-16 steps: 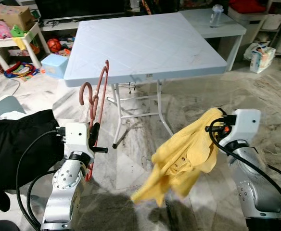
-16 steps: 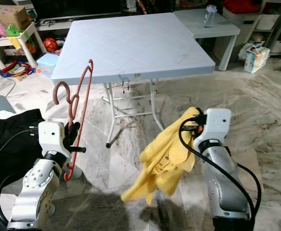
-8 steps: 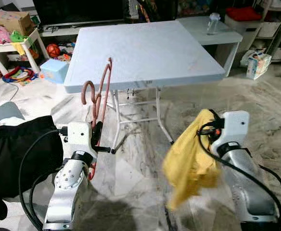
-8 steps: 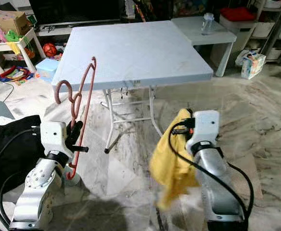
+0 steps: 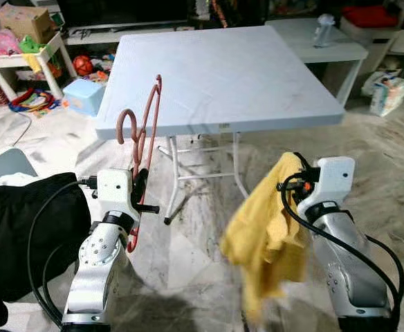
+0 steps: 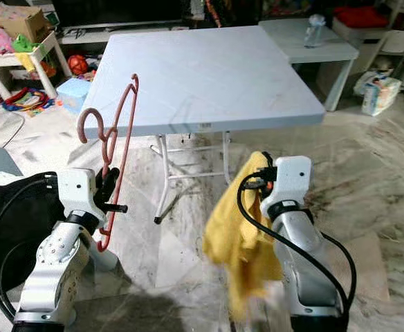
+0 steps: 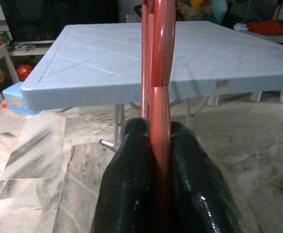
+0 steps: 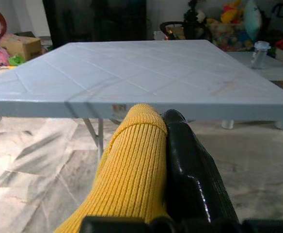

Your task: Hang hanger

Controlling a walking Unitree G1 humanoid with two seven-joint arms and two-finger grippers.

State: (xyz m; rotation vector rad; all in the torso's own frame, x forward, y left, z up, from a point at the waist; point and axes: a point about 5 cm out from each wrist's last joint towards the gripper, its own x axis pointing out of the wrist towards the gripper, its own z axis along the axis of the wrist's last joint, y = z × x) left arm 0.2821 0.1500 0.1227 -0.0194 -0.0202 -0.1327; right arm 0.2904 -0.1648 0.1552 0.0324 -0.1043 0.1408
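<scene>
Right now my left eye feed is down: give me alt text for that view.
The left gripper holds a red hanger upright while the right gripper holds a yellow garment that hangs down blurred. Ahead stands a pale blue folding table on a marble floor, with toys and a cardboard box behind.

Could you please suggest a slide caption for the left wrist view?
Left gripper clamping the red hanger upright, facing the pale blue folding table.

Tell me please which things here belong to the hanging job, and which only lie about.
Job: red hanger in left gripper; yellow garment in right gripper.
Lying about: folding table, blue box, bottle, black cloth.
</scene>
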